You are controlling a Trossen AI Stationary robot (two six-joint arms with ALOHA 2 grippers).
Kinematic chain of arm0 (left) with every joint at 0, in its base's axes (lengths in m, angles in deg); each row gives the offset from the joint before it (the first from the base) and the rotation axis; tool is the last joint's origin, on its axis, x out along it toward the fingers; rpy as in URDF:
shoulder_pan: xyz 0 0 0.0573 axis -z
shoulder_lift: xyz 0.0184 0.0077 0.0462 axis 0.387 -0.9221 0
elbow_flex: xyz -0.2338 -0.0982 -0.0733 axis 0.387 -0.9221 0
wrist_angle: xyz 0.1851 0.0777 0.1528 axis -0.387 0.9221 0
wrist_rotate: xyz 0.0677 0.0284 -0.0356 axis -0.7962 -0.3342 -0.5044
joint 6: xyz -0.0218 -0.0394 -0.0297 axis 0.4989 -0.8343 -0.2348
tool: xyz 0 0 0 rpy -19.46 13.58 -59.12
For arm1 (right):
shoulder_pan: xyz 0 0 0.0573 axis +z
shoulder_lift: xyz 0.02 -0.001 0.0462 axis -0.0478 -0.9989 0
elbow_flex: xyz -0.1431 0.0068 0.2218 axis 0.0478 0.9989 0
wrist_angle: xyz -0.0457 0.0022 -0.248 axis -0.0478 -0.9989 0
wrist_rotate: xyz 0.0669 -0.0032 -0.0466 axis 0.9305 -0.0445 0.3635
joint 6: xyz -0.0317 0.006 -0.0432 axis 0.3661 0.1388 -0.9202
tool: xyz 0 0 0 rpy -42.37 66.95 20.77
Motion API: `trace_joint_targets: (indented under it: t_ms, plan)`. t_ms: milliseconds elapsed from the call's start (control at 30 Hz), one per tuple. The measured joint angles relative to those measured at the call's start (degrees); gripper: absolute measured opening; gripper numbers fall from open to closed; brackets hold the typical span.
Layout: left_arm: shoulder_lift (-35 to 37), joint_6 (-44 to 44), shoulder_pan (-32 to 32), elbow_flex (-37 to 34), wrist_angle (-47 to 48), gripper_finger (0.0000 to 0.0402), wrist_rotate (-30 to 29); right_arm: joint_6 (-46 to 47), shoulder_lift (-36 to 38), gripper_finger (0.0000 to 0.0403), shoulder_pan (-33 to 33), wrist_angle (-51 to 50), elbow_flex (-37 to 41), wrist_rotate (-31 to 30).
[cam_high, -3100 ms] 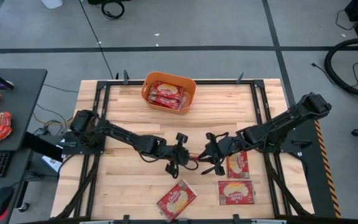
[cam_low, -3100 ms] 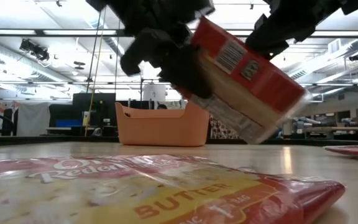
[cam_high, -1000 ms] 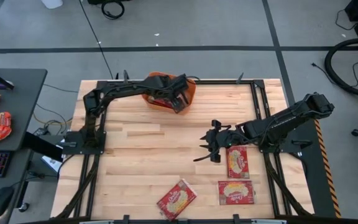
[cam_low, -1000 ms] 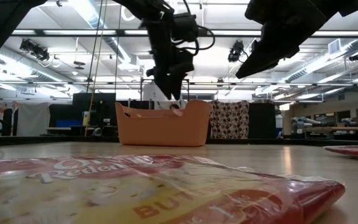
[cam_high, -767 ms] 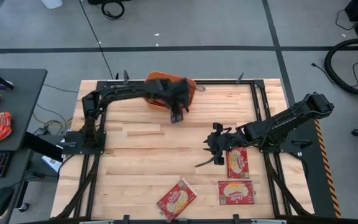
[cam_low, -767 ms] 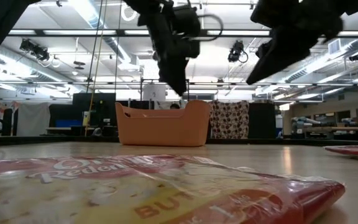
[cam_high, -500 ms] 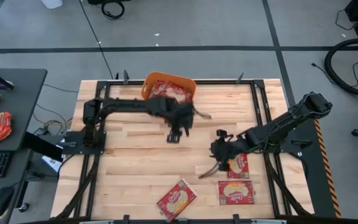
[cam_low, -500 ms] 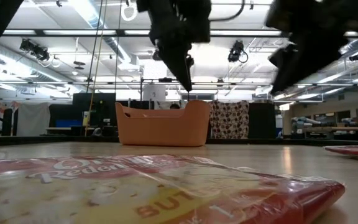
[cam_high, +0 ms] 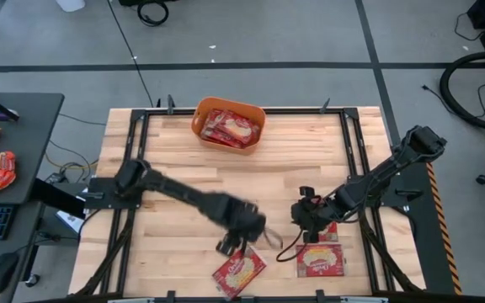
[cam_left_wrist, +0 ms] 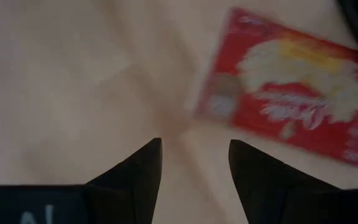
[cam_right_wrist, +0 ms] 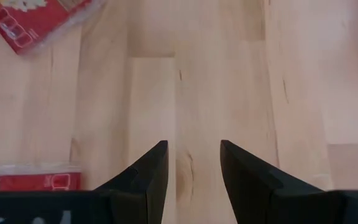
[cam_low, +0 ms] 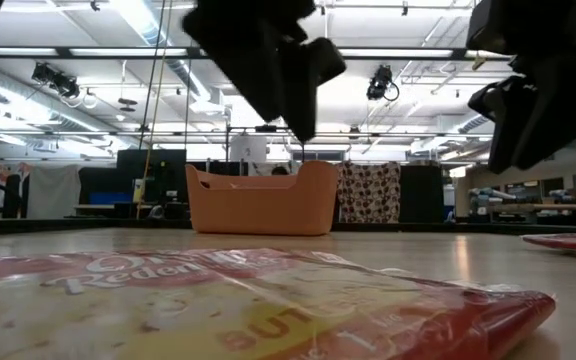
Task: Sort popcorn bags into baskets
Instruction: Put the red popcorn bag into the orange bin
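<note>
The orange basket (cam_high: 230,126) stands at the table's far edge with several red popcorn bags inside. Three more bags lie flat on the wood near the front: one (cam_high: 238,271) front centre, one (cam_high: 321,260) to its right, and one (cam_high: 331,231) partly hidden under my right arm. My left gripper (cam_high: 241,242) hangs open just above and behind the front-centre bag (cam_left_wrist: 291,112), with only bare wood between its fingers (cam_left_wrist: 194,155). My right gripper (cam_high: 297,227) is open over bare wood (cam_right_wrist: 194,155), left of the two right-hand bags.
The table is ringed by a black metal frame (cam_high: 141,126). In the low view the basket (cam_low: 258,200) stands far back, one bag (cam_low: 248,300) fills the foreground and another (cam_low: 573,240) lies at the right. Bare wood lies between basket and front bags.
My left gripper has swung from the basket at the far edge across the table toward the near edge, ending over the front-centre bag. My right gripper has moved toward the near edge and lower, closer to the right-hand bags.
</note>
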Motion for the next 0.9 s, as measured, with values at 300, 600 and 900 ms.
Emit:
trace_joint_targets:
  t_ms: [300,600,900]
  plan:
    - [-4.46,0.08,6.65,0.0,-6.99,0.0189,-0.17,0.72,-0.07,0.015,1.26,-1.48,0.0,-2.83]
    - [-9.23,-2.64,7.44,0.02,-8.23,0.0189,0.37,-0.72,-0.04,0.015,0.41,-1.64,0.0,-3.14]
    - [-10.05,-4.94,6.96,0.15,-5.78,0.0189,-9.65,-0.83,-0.03,0.015,0.37,-1.89,0.0,-3.12]
